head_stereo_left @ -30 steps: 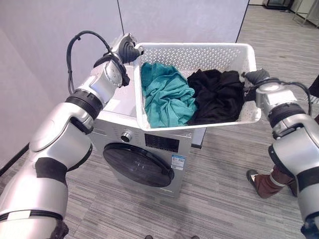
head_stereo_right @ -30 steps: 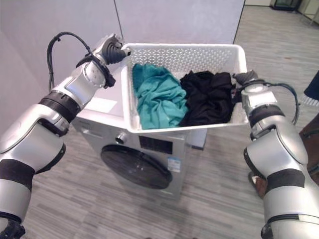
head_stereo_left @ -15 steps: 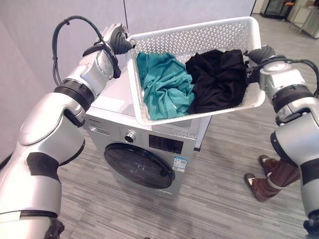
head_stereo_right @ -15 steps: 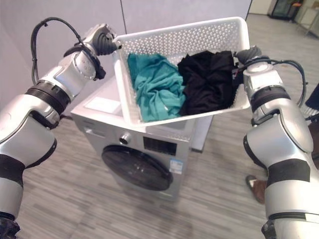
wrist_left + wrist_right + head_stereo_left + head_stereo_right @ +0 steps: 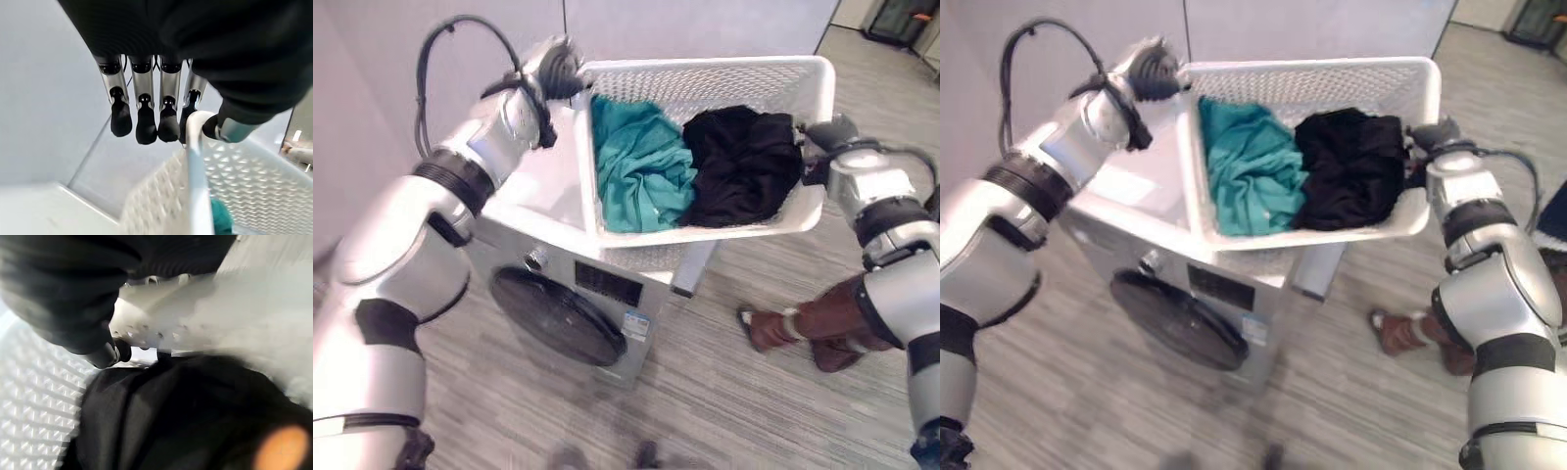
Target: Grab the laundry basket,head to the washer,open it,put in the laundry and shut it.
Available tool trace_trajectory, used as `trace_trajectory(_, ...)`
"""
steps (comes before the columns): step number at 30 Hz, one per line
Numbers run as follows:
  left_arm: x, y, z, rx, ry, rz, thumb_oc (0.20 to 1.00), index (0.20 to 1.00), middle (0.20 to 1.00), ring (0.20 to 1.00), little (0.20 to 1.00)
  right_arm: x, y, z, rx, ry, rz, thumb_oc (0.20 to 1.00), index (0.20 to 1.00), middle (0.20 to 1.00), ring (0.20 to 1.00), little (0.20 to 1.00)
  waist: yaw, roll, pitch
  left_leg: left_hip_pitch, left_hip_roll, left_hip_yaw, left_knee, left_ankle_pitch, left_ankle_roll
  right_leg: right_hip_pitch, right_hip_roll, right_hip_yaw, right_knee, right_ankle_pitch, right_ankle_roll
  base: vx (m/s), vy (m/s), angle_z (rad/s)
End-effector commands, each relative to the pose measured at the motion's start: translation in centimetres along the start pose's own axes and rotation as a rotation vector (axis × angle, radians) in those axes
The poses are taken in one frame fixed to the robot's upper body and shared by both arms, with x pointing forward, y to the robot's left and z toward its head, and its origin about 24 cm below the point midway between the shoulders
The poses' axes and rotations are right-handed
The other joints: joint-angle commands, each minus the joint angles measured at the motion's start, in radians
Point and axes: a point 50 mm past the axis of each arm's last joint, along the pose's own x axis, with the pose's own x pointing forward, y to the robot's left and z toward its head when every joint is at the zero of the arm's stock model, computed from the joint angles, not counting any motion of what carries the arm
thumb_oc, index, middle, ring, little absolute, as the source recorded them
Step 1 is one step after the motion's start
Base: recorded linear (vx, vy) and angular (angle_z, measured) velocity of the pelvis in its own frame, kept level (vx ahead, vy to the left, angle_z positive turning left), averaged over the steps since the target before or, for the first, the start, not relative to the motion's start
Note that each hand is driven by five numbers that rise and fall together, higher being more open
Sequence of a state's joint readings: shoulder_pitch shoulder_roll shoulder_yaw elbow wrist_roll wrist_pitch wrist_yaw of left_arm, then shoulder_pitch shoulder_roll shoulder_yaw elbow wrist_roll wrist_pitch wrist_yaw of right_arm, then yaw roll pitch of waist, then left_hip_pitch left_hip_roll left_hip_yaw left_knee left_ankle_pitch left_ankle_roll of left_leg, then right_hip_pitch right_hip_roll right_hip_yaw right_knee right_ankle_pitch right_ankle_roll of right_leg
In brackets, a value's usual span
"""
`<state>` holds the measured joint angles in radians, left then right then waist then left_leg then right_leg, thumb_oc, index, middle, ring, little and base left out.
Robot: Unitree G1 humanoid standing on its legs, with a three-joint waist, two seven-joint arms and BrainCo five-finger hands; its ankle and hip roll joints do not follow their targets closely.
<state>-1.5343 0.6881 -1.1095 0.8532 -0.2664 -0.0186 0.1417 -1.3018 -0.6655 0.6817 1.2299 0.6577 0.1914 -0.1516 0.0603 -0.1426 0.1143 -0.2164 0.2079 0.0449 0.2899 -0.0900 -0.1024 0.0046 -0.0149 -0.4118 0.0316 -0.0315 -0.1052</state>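
Left eye view: both robot hands, left (image 5: 560, 69) and right (image 5: 829, 132), grip the laundry basket (image 5: 705, 233) rim above the washer (image 5: 573, 294); no legible writing.

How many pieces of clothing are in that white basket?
2 visible: a teal garment on the robot's left side of the basket, a black garment on its right. More may lie underneath.

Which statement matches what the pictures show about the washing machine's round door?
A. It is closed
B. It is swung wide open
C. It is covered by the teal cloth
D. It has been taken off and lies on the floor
A: the washing machine's dark round door sits flush against the front panel, while the teal cloth lies up in the white basket held above it.
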Motion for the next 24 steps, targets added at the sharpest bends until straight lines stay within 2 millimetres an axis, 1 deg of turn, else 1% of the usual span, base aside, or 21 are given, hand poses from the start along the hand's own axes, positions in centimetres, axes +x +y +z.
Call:
trace_trajectory(1, 1.7, 3.1, 7.1, -0.044, -0.218, 0.089, 0.2, 0.2, 0.2, 0.2, 0.2, -2.1, -0.5, 10.9, 0.015, -0.394, 0.014, 0.2, 0.2, 0.2, 0.2, 0.2, 0.066, 0.053, 0.015, 0.055, 0.015, -0.015, -0.284, 0.195, -0.001, 0.159, -0.058, 0.021, -0.051, -0.086, 0.175, 0.15, 0.093, 0.36)
trace_trajectory(2, 1.6, 3.1, 7.0, -0.05, -0.22, 0.086, 0.2, 0.2, 0.2, 0.2, 0.2, -2.1, -0.5, 10.9, 0.017, -0.393, 0.016, 0.2, 0.2, 0.2, 0.2, 0.2, 0.071, 0.062, 0.012, 0.075, 0.005, -0.024, -0.289, 0.185, -0.005, 0.167, -0.06, 0.028, -0.033, -0.099, 0.181, 0.12, 0.147, 0.18)
trace_trajectory(3, 1.6, 3.0, 7.2, -0.053, -0.229, 0.091, 0.2, 0.2, 0.2, 0.2, 0.2, -2.1, -0.3, 10.8, 0.025, -0.394, 0.027, 0.2, 0.2, 0.2, 0.2, 0.2, 0.072, 0.067, 0.006, 0.064, -0.01, -0.032, -0.281, 0.204, -0.003, 0.162, -0.066, 0.019, -0.026, -0.092, 0.183, 0.23, 0.227, -0.24)
trace_trajectory(4, 1.7, 2.3, 7.4, -0.052, -0.237, 0.076, 0.2, 0.2, 0.2, 0.2, 0.2, -2.2, 0.0, 10.8, 0.031, -0.396, 0.041, 0.2, 0.2, 0.2, 0.2, 0.2, 0.072, 0.078, -0.01, 0.08, -0.016, -0.023, -0.257, 0.22, -0.006, 0.177, -0.081, 0.026, -0.02, -0.09, 0.188, 0.15, 0.182, -0.42)
trace_trajectory(5, 1.6, 2.3, 7.4, -0.052, -0.237, 0.076, 0.2, 0.2, 0.2, 0.2, 0.2, -2.2, 0.0, 10.8, 0.031, -0.396, 0.041, 0.2, 0.2, 0.2, 0.2, 0.2, 0.073, 0.078, -0.01, 0.081, -0.016, -0.022, -0.258, 0.22, -0.006, 0.177, -0.081, 0.027, -0.02, -0.09, 0.188, 0.23, 0.162, -0.35)
trace_trajectory(6, 1.6, 1.8, 7.7, -0.052, -0.249, 0.063, 0.2, 0.2, 0.2, 0.2, 0.2, -2.2, 0.3, 10.8, 0.023, -0.398, 0.048, 0.2, 0.2, 0.2, 0.2, 0.2, 0.076, 0.082, -0.022, 0.099, -0.024, -0.022, -0.263, 0.221, -0.004, 0.185, -0.087, 0.031, -0.02, -0.092, 0.189, 0.24, 0.153, -0.13)
trace_trajectory(7, 1.5, 0.5, 7.9, -0.078, -0.267, 0.038, 0.2, 0.2, 0.2, 0.2, 0.2, -2.1, 1.1, 10.3, 0.008, -0.394, 0.076, 0.2, 0.2, 0.2, 0.2, 0.2, 0.082, 0.089, -0.044, 0.13, -0.039, -0.017, -0.277, 0.211, 0.001, 0.199, -0.1, 0.031, -0.025, -0.095, 0.196, 0.31, 0.191, -0.09)
trace_trajectory(9, 1.3, -0.3, 7.7, -0.088, -0.266, 0.019, 0.2, 0.2, 0.2, 0.2, 0.2, -2.0, 1.5, 9.7, -0.008, -0.38, 0.092, 0.2, 0.2, 0.2, 0.2, 0.2, 0.09, 0.096, -0.067, 0.166, -0.057, -0.009, -0.296, 0.201, 0.012, 0.209, -0.118, 0.03, -0.028, -0.093, 0.209, 0.28, 0.185, -0.14)
trace_trajectory(14, 1.3, -0.8, 7.4, -0.092, -0.26, 0.001, 0.2, 0.2, 0.2, 0.2, 0.2, -1.8, 2.2, 8.8, -0.035, -0.356, 0.111, 0.2, 0.2, 0.2, 0.2, 0.2, 0.093, 0.107, -0.079, 0.192, -0.08, 0.006, -0.332, 0.194, 0.024, 0.217, -0.137, 0.013, -0.045, -0.084, 0.228, 0.12, 0.082, -0.08)
trace_trajectory(19, 1.2, -0.9, 7.1, -0.063, -0.247, -0.007, 0.2, 0.2, 0.2, 0.2, 0.2, -1.5, 3.6, 6.6, -0.038, -0.3, 0.157, 0.2, 0.2, 0.2, 0.2, 0.2, 0.08, 0.123, -0.072, 0.205, -0.093, 0.006, -0.364, 0.195, 0.033, 0.202, -0.145, 0.007, -0.04, -0.078, 0.239, 0.05, 0.052, 0.04)
trace_trajectory(20, 1.2, -0.9, 7.1, -0.063, -0.246, -0.008, 0.2, 0.2, 0.2, 0.2, 0.2, -1.5, 3.6, 6.6, -0.038, -0.3, 0.157, 0.2, 0.2, 0.2, 0.2, 0.2, 0.08, 0.123, -0.073, 0.205, -0.093, 0.006, -0.364, 0.195, 0.033, 0.202, -0.146, 0.008, -0.04, -0.078, 0.239, 0.01, 0.035, 0.04)
trace_trajectory(21, 1.2, -1.3, 6.7, -0.046, -0.233, -0.027, 0.2, 0.2, 0.2, 0.2, 0.2, -1.3, 4.3, 5.3, -0.046, -0.263, 0.175, 0.2, 0.2, 0.2, 0.2, 0.2, 0.076, 0.129, -0.068, 0.204, -0.093, 0.009, -0.371, 0.194, 0.035, 0.194, -0.146, 0.007, -0.045, -0.073, 0.243, 0.0, 0.0, 0.0)
trace_trajectory(23, 1.1, -1.8, 6.5, -0.032, -0.229, -0.047, 0.2, 0.2, 0.2, 0.2, 0.2, -1.1, 4.8, 4.1, -0.057, -0.224, 0.192, 0.2, 0.2, 0.2, 0.2, 0.2, 0.075, 0.131, -0.064, 0.205, -0.092, 0.012, -0.375, 0.193, 0.036, 0.191, -0.145, 0.007, -0.051, -0.07, 0.245, 0.0, 0.022, -0.03)
trace_trajectory(24, 1.1, -1.9, 6.5, -0.032, -0.229, -0.047, 0.2, 0.2, 0.2, 0.2, 0.2, -1.1, 4.8, 4.1, -0.057, -0.223, 0.193, 0.2, 0.2, 0.2, 0.2, 0.2, 0.075, 0.131, -0.064, 0.205, -0.092, 0.013, -0.375, 0.192, 0.036, 0.191, -0.145, 0.007, -0.051, -0.07, 0.245, 0.0, 0.008, -0.08)
